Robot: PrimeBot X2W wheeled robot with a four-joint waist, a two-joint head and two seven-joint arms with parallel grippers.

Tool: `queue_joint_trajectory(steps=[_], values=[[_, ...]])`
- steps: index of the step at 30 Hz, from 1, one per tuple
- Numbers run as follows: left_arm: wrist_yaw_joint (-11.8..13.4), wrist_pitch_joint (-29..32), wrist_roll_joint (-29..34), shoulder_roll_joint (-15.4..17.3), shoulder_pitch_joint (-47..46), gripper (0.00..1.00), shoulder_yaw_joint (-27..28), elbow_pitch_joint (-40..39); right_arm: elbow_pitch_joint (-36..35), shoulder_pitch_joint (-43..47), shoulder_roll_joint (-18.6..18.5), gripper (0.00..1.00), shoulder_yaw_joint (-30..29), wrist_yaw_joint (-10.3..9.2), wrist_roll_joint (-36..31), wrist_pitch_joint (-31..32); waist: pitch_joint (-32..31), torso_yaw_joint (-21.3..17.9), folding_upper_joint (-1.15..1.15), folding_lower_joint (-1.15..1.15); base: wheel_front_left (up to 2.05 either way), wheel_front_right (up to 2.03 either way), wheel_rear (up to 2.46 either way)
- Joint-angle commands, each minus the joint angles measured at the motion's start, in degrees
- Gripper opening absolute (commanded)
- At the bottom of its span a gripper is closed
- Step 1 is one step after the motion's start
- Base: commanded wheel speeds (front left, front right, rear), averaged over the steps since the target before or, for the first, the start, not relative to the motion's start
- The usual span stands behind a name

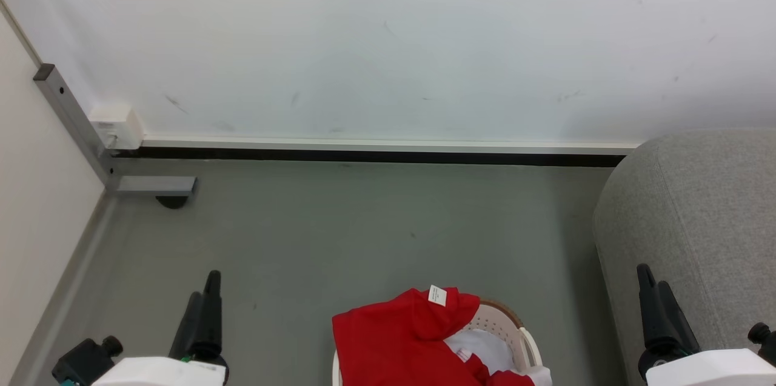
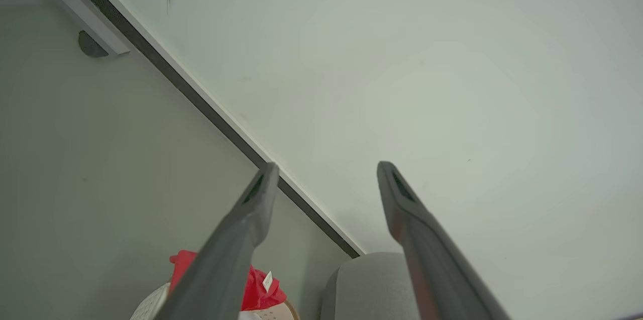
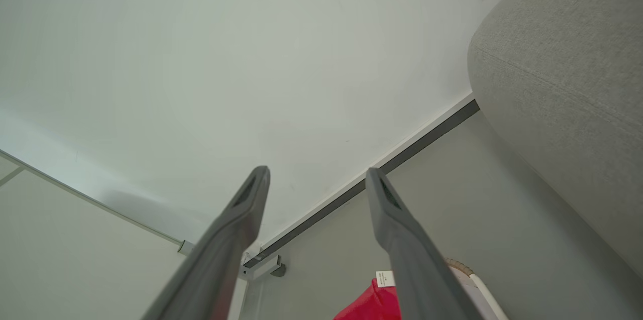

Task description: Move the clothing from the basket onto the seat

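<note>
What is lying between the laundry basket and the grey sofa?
Nothing. The head view shows a bare strip of grey floor between the basket and the sofa.

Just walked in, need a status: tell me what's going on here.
A two-armed robot faces a basket on the floor with a red shirt heaped in it, spilling over the rim. The left gripper and right gripper are both open, empty, and clear of the shirt. The grey sofa stands to the robot's right; the shirt isn't there yet.
</note>
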Motion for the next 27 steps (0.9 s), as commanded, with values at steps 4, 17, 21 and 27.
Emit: queue_joint_trajectory(steps=[4, 17, 21, 27], values=[[0.79, -1.26, 5.08, 0.92, -0.03, 1.0, -0.65, -1.05, -0.56, -0.47, -0.05, 1.0, 0.23, -0.04, -5.31, -1.28, -0.1, 0.07, 0.0, 0.0, 0.0, 0.0, 0.0], [2.48, -3.7, 15.04, 1.78, 0.37, 1.0, -2.59, -0.68, 1.89, -0.73, 0.27, 1.0, 1.64, -0.05, -15.61, -3.68, -0.17, -0.01, 0.0, 0.0, 0.0, 0.0, 0.0], [2.8, -4.45, 17.83, 1.95, 0.53, 1.0, -2.88, -0.49, 2.35, -1.09, 0.3, 1.0, 2.43, -0.05, -18.14, -4.38, -0.15, -0.06, 0.0, 0.0, 0.0, 0.0, 0.0], [3.21, -5.32, 21.8, 2.13, 0.59, 1.0, -3.45, -0.91, 2.18, -1.44, 0.3, 1.0, 3.93, -0.06, -21.42, -5.36, -0.1, -0.08, 0.0, 0.0, 0.0, 0.0, 0.0]])
